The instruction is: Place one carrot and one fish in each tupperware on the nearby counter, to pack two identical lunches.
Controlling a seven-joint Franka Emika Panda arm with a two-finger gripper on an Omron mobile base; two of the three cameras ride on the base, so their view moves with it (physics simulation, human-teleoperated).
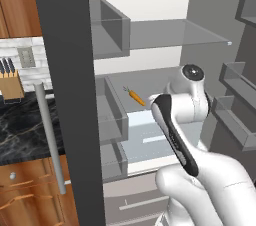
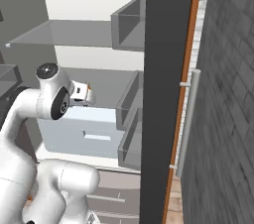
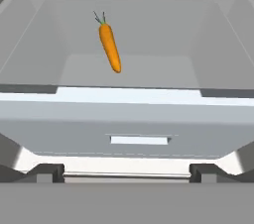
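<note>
A slim orange carrot (image 3: pixel 110 47) with a green stalk lies on a grey shelf inside the open fridge, seen also in the left base view as the carrot (image 1: pixel 136 96). My gripper (image 3: pixel 126 172) is open, with its fingertips (image 3: pixel 49 171) spread wide and nothing between them. It hangs in front of the shelf, short of the carrot and a little above it. In the right base view the hand (image 2: pixel 82 93) reaches toward the shelf. The black marble counter (image 1: pixel 25 130) lies left of the fridge. The fish and the tupperware are out of view.
A pale blue drawer (image 3: pixel 139 124) sits just under the carrot's shelf. Above it is a glass shelf (image 1: pixel 165 32). The dark fridge door (image 1: pixel 70 95) with its bar handle (image 1: pixel 50 140) stands open at the left, door bins (image 1: pixel 240 85) at the right. A knife block (image 1: pixel 10 82) stands on the counter.
</note>
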